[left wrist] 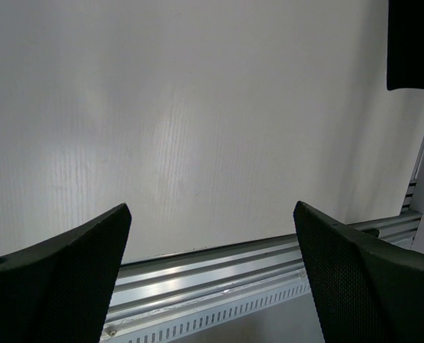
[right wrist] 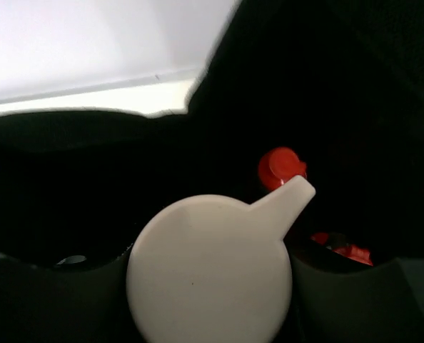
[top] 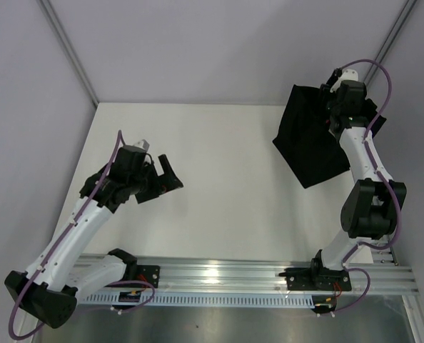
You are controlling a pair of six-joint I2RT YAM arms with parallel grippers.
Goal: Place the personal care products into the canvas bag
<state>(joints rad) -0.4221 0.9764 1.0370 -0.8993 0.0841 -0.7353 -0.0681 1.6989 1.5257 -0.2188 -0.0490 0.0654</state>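
The black canvas bag (top: pixel 308 146) stands at the back right of the table. My right gripper (top: pixel 332 107) reaches down into its mouth. In the right wrist view it (right wrist: pixel 206 286) is shut on a bottle with a round cream spouted cap (right wrist: pixel 212 264); the bottle's body is hidden under the cap. Below it, in the dark inside of the bag (right wrist: pixel 376 86), lie a small red cap (right wrist: pixel 280 168) and another red item (right wrist: pixel 344 249). The beige bottle is out of view. My left gripper (top: pixel 162 179) is open and empty above the bare table (left wrist: pixel 212 214).
An aluminium rail (top: pixel 233 275) runs along the table's near edge and also shows in the left wrist view (left wrist: pixel 233 275). White walls close the table at the back and the left. A corner of the bag shows in the left wrist view (left wrist: pixel 412 43).
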